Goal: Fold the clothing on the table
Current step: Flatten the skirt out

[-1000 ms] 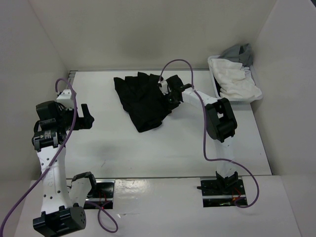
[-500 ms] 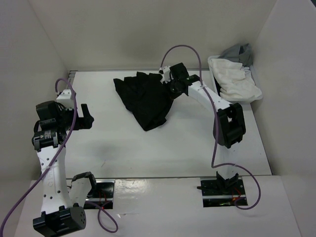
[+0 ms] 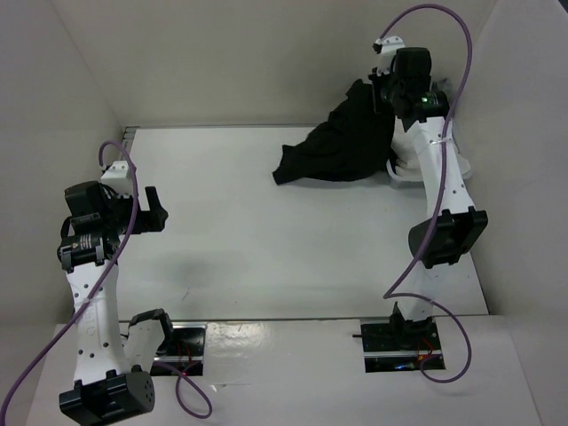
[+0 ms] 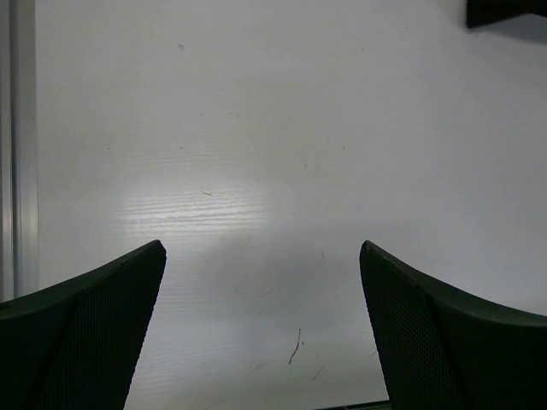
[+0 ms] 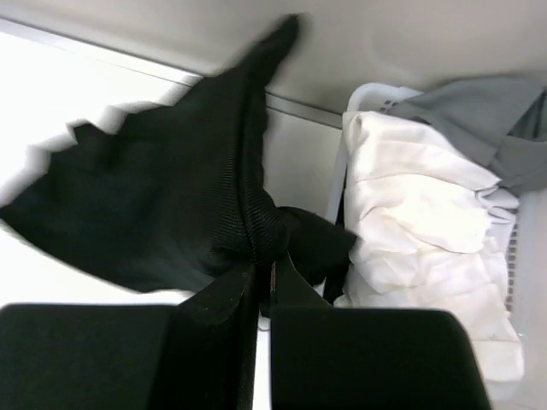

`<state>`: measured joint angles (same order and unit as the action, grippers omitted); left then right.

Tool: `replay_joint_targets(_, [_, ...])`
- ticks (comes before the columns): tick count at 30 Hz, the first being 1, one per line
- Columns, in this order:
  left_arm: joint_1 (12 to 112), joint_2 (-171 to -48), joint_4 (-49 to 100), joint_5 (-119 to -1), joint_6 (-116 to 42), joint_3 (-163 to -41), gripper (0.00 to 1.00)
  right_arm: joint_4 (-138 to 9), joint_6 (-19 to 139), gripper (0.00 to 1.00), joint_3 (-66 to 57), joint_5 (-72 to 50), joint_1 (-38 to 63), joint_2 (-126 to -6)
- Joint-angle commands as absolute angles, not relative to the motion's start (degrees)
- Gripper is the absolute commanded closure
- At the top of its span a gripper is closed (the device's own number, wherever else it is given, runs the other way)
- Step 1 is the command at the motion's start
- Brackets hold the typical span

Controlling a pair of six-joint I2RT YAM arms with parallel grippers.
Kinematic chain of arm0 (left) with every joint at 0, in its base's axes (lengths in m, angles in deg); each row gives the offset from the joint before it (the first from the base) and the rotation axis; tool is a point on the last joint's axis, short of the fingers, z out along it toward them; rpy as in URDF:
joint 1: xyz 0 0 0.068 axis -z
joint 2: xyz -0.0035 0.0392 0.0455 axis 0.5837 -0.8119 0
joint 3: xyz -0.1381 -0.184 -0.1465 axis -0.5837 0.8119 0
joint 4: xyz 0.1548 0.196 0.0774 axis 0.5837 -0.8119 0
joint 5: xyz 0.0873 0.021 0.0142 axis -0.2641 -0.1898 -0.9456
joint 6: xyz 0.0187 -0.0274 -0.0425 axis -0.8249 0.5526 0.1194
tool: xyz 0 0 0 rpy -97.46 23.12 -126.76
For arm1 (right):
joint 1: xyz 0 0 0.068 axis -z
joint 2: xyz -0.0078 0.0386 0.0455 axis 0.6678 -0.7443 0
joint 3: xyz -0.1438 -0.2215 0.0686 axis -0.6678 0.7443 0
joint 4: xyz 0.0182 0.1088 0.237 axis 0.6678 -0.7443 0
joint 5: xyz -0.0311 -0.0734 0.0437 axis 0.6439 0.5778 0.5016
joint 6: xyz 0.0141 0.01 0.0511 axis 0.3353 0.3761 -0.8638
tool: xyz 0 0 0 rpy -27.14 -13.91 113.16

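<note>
1 black skirt hanging over table, pinched tight in right pincer, left pincer gaping wide

Bright, even light here, only soft shadows. There's a glare patch on the table in the left wrist view. The clothing looks motion-smeared along its edge in the right one.

I see a crumpled white cloth heaped in a small white plastic tray at the far right. A rumpled grey cloth lies just behind it, touching it. Plain white walls box in my view.
</note>
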<state>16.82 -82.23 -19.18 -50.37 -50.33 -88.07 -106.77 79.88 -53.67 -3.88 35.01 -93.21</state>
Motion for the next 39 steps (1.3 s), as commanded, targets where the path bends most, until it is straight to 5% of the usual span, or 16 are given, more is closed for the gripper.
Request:
replay_joint_targets(1, [16.47,-81.88,-17.35,-49.74,-50.63,-87.88,0.0,-108.93,79.68,1.0,-57.27,-4.96,31.89,-89.44])
replay_joint_targets(8, [16.47,-81.88,-16.2,-53.42,-49.13,-87.0,0.0,-111.57,83.72,1.0,-58.67,-1.54,14.41,-93.83])
replay_joint_targets(15, [15.41,-83.11,-16.2,-54.4,-48.52,-87.0,0.0,-116.49,84.78,1.0,-70.6,-23.54,3.24,-101.56])
replay_joint_targets(19, [14.8,-83.11,-16.2,-54.92,-48.52,-87.0,0.0,-118.08,84.78,1.0,-75.45,-32.3,3.23,-100.79])
replay_joint_targets(25, [14.27,-83.63,-16.2,-54.4,-48.52,-87.0,0.0,-117.55,85.3,1.0,-76.52,-26.94,5.68,-99.11])
replay_joint_targets(39, [17.07,-84.25,-17.87,-37.97,-57.75,-87.53,0.0,-106.92,79.24,1.0,-52.62,-12.01,11.67,-96.91])
